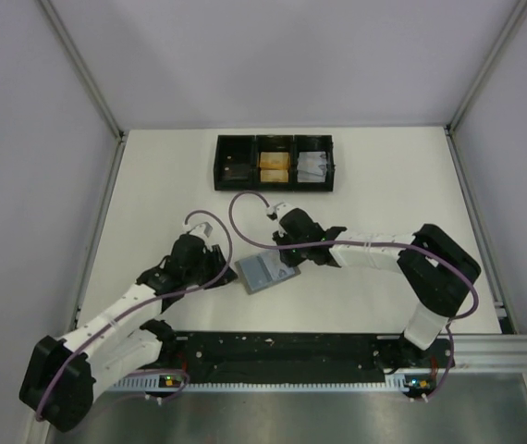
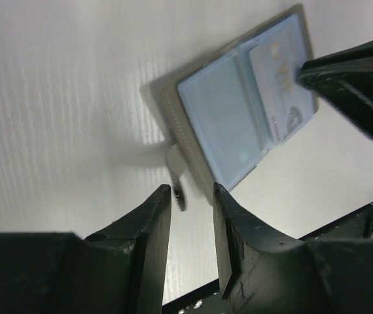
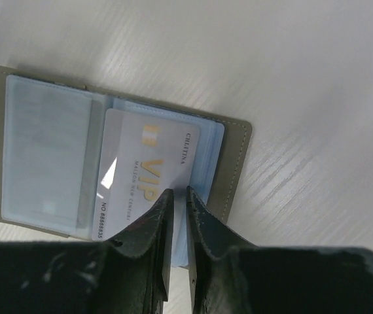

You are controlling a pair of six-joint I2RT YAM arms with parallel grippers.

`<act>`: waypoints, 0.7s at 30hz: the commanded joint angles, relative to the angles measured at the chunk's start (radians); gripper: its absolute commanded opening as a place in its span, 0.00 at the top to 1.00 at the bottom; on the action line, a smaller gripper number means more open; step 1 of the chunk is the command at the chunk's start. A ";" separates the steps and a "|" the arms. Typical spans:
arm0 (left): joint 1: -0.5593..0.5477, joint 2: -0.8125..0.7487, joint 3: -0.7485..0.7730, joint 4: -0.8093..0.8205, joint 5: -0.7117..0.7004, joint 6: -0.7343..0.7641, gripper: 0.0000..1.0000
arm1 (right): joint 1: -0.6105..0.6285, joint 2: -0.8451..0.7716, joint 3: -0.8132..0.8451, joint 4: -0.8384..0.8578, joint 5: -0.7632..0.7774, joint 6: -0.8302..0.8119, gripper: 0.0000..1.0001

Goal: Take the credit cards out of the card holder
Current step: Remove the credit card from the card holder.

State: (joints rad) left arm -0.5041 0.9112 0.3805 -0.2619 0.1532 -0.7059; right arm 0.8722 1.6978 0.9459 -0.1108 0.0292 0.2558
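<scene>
The card holder (image 1: 263, 273) lies open and flat on the white table (image 1: 153, 185), near the middle of its near half, between the two grippers. Its light blue pockets face up.

The right gripper (image 1: 285, 262) reaches in from the right and sits over the holder's right half. In its wrist view the right gripper (image 3: 178, 194) has its fingers drawn almost together on the near edge of a pale credit card (image 3: 144, 170) marked VIP in gold. The card sits square in the card holder's right pocket (beside the fold and within the holder's edges). Whether other cards remain in the pockets cannot be told.

The left gripper (image 1: 215, 268) is just left of the holder. From its own camera the left gripper (image 2: 192, 190) has its fingers parted by a narrow gap and holds nothing. The holder's tab (image 2: 173, 163) sticks out from the card holder (image 2: 219, 118) toward that gap, its end just at the fingertips. The same view shows a right finger on the credit card (image 2: 275, 78).

A black three-compartment tray (image 1: 275, 139) stands at the far side of the table, well apart from the holder.
</scene>
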 commanded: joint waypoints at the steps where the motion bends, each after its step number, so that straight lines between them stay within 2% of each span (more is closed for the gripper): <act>1: 0.001 -0.069 0.101 -0.059 -0.020 0.000 0.61 | -0.006 0.011 -0.027 0.077 -0.026 0.039 0.90; 9: -0.001 -0.156 0.225 -0.097 0.017 -0.026 0.56 | -0.006 0.010 -0.039 0.086 -0.055 0.046 0.94; 14: -0.016 -0.051 0.189 0.079 0.137 -0.107 0.54 | -0.006 0.011 -0.045 0.089 -0.072 0.054 0.95; 21: -0.065 0.181 0.092 0.354 0.131 -0.227 0.54 | -0.004 0.014 -0.048 0.085 -0.087 0.066 0.96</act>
State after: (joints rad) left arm -0.5583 1.0077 0.5262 -0.1143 0.2573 -0.8425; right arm 0.8719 1.6978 0.9085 -0.0448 -0.0330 0.3111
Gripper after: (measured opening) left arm 0.462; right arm 0.045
